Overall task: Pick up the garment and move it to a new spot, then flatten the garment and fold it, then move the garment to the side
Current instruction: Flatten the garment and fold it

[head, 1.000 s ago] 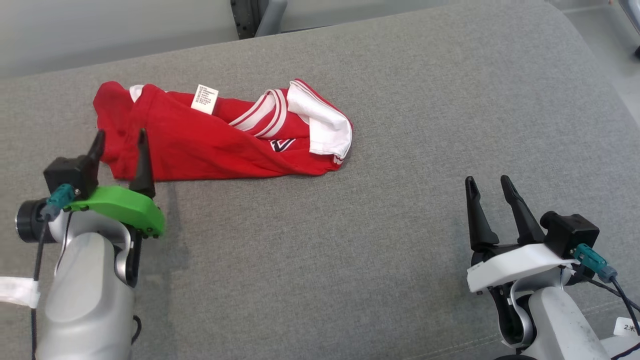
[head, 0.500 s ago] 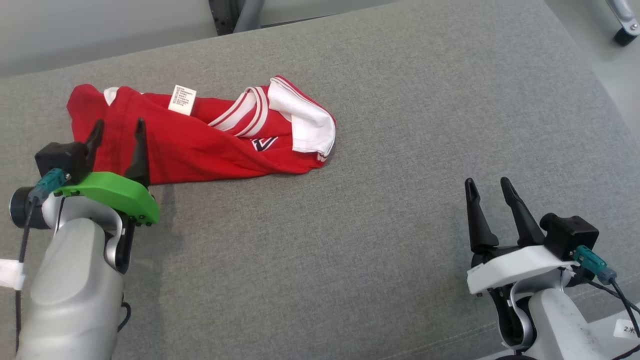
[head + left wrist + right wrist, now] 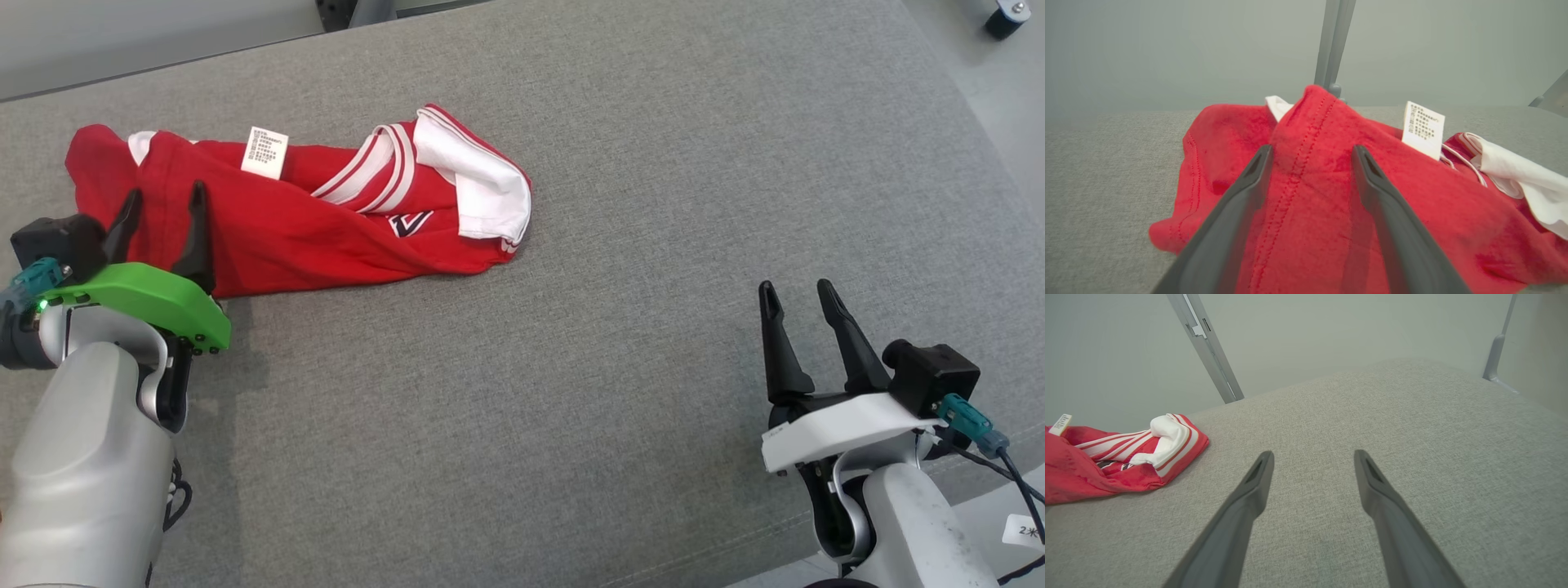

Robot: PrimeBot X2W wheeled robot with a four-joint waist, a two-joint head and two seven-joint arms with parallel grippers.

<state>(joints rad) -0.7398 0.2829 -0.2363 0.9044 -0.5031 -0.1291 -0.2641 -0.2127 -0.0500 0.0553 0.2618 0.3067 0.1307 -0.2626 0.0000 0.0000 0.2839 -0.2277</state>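
Over at the far left of the grey table (image 3: 571, 367) I see the red garment (image 3: 310, 237) lying crumpled. Its striped collar (image 3: 384, 167) and a white fold (image 3: 486, 184) are turned toward the middle, and a white label (image 3: 266, 152) stands on top. I have the left gripper (image 3: 166, 190) over the garment's left end, fingers apart. In the left wrist view a stitched seam (image 3: 1300, 134) runs between them, but I cannot tell whether the tips touch the cloth. My right gripper (image 3: 793, 286) sits well apart from the garment, at the near right above bare table, fingers apart and holding nothing.
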